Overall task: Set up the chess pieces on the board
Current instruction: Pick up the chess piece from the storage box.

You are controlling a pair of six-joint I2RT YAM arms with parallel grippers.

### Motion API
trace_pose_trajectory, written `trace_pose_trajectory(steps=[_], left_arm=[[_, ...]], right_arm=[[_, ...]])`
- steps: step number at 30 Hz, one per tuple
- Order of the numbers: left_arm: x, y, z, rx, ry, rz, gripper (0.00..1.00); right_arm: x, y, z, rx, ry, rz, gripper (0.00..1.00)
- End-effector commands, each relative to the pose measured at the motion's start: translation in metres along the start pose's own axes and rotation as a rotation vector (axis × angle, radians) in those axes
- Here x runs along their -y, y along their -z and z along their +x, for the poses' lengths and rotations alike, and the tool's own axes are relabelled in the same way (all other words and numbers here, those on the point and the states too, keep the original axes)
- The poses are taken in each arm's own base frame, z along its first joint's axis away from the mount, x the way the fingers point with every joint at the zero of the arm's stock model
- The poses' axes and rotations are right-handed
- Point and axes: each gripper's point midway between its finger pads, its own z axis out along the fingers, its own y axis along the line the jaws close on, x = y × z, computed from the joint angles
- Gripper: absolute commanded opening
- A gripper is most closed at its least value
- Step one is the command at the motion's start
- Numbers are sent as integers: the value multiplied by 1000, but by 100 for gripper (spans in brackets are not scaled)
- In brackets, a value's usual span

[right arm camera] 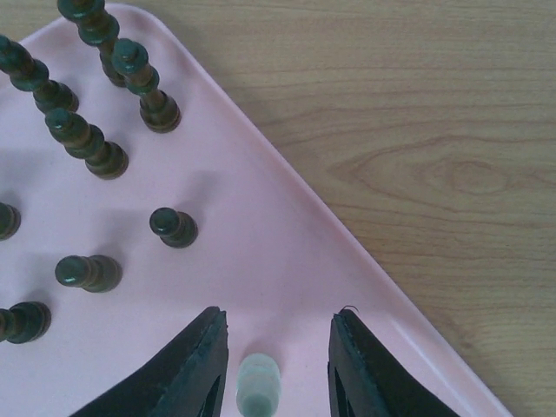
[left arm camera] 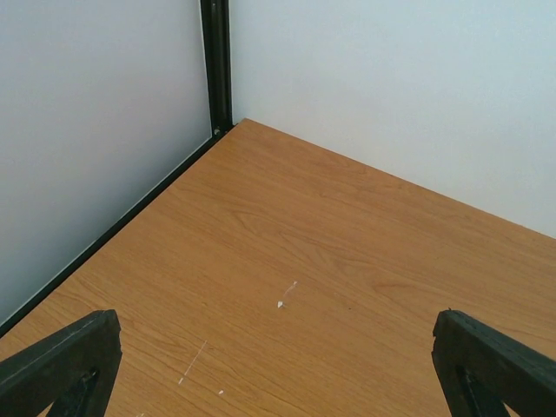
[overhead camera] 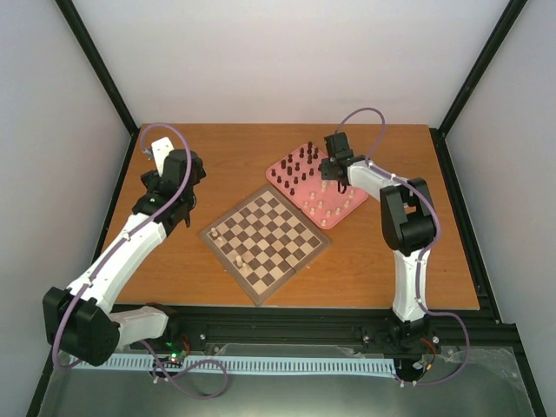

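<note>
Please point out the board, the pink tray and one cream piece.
board (overhead camera: 278, 228): top external view, a bare middle square.
pink tray (right arm camera: 269, 252): right wrist view, bare surface.
cream piece (right arm camera: 258, 387): right wrist view, its head.

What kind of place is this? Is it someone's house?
Probably a robot lab test booth, not a house: plain white walls and black frame posts box in a wooden table holding a chessboard, with the left arm and right arm mounted at its edge.

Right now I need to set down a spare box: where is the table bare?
Bare: the far-left table between left arm and tray, and the near-right strip between board and right arm. Crowded: the tray, full of pieces, right arm over it.
</note>
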Motion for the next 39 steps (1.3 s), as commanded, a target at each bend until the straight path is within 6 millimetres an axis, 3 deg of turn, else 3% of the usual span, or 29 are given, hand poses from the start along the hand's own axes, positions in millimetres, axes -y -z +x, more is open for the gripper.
trace_pose_trajectory(steps=[1,8,28,32,39], left_arm=[[2,4,-22,44,20,-2,100],[2,2,-20,41,16,-7,100],[3,0,-18,36,10,-12,100],[3,0,-18,35,10,-11,100],[4,-2,-17,32,7,-12,100]], right_arm=[[1,-4,-5,-13,1,-3,33],[-1,-16,5,-53,9,-15,32],[2,-27,22,-104,-2,-18,31],[3,-29,22,-102,-3,-16,27],[5,-32,21,-102,2,-9,11]])
